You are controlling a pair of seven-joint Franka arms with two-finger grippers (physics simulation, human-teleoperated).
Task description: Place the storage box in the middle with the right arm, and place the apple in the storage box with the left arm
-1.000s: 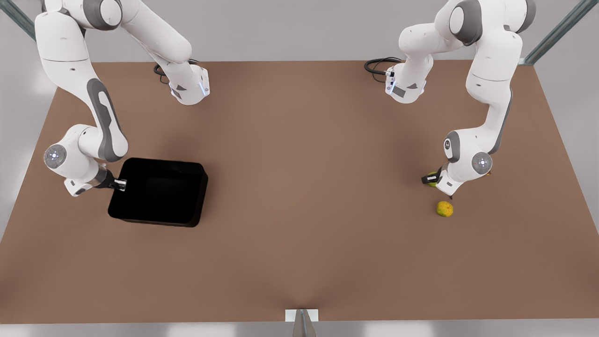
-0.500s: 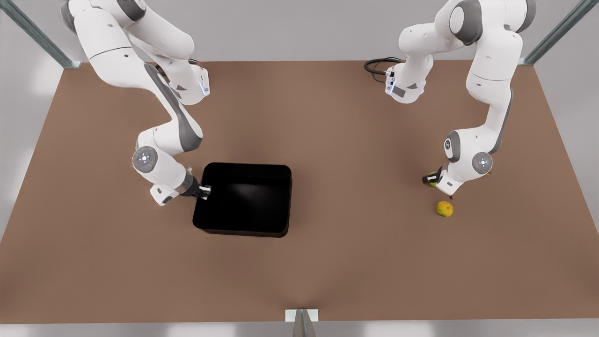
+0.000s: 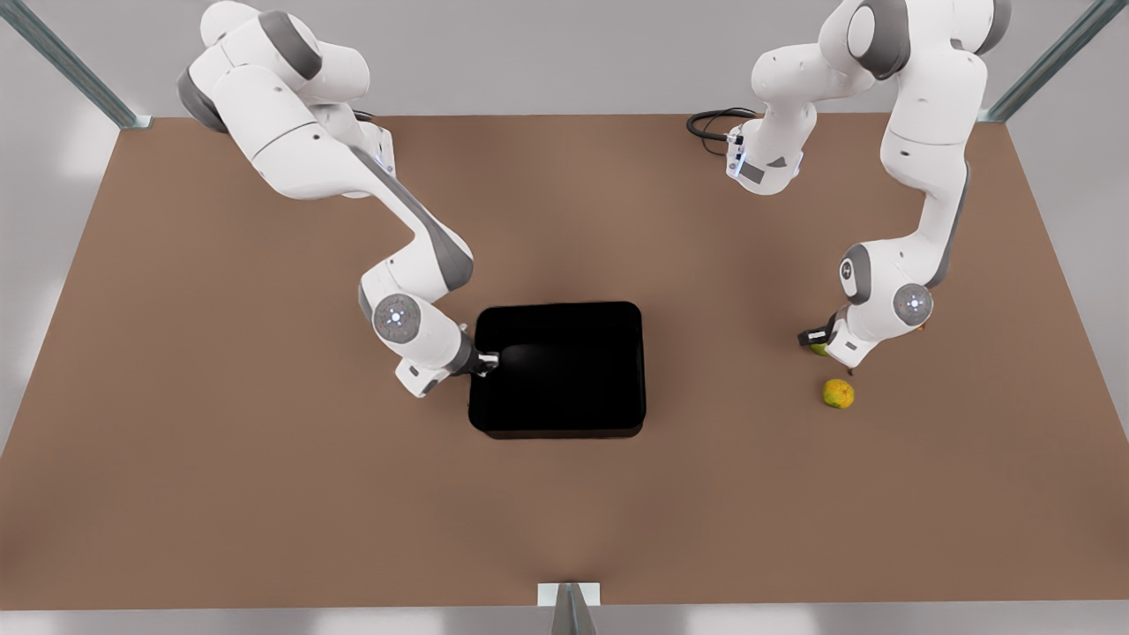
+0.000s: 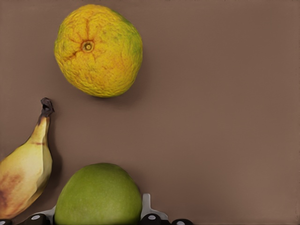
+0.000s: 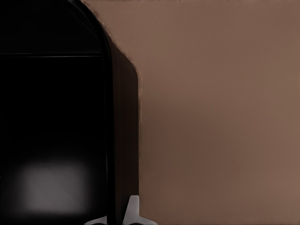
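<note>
The glossy black storage box (image 3: 556, 306) sits near the table's middle. My right gripper (image 3: 489, 360) is shut on its wall at the front view's left side; in the right wrist view one finger (image 5: 133, 211) shows outside that wall (image 5: 124, 140). On the front view's right, my left gripper (image 3: 816, 342) is down at the table, shut on the light-green apple (image 3: 819, 350). In the left wrist view the apple (image 4: 98, 194) fills the space between the fingers (image 4: 147, 206), which touch both of its sides.
A yellow-orange mottled fruit (image 3: 839, 393) (image 4: 98, 49) lies just in front of the apple. A browned banana (image 4: 26, 171) lies close beside the apple, mostly hidden under the left arm in the front view. Brown table surface (image 3: 723, 494) surrounds the box.
My right arm has dragged the storage box from the front view's left side to the table's middle. My left arm has barely shifted, still at the apple.
</note>
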